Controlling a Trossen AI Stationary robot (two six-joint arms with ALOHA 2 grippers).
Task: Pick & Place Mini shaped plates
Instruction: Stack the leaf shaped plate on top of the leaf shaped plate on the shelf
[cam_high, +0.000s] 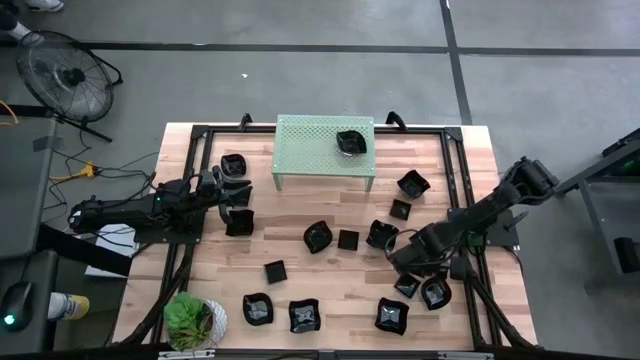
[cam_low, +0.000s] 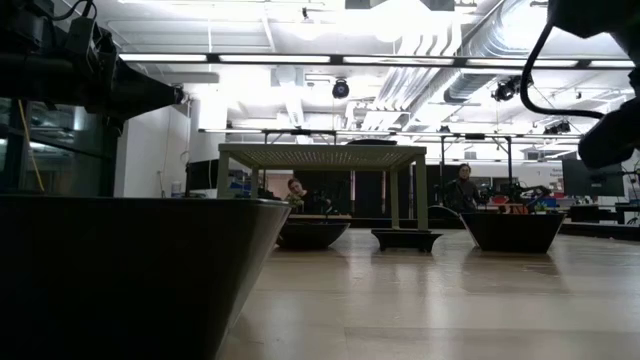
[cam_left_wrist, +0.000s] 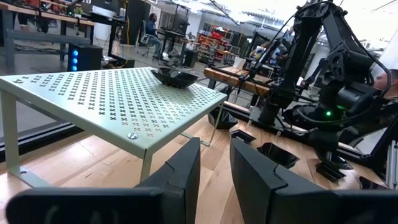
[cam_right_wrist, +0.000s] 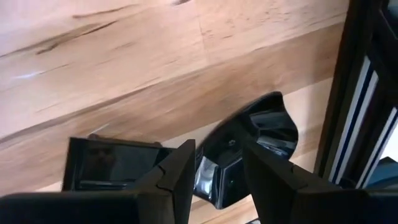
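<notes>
Since its fingers straddle one black plate's (cam_right_wrist: 249, 149) raised rim near the table's front right corner, the right gripper (cam_right_wrist: 217, 171) looks partly open, poised to pinch; farther off, the left gripper (cam_left_wrist: 214, 168) hangs narrowly open and empty, facing the shelf (cam_left_wrist: 118, 99) bearing one plate (cam_left_wrist: 175, 76)

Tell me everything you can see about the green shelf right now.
The green shelf is a pale green metal stand with a flat perforated top on thin legs, with open space beneath. It stands upright at the far middle of the wooden table. One glossy black dish sits on its top near the right end; nothing else rests on it. The left gripper is off its left side, not touching it.
</notes>
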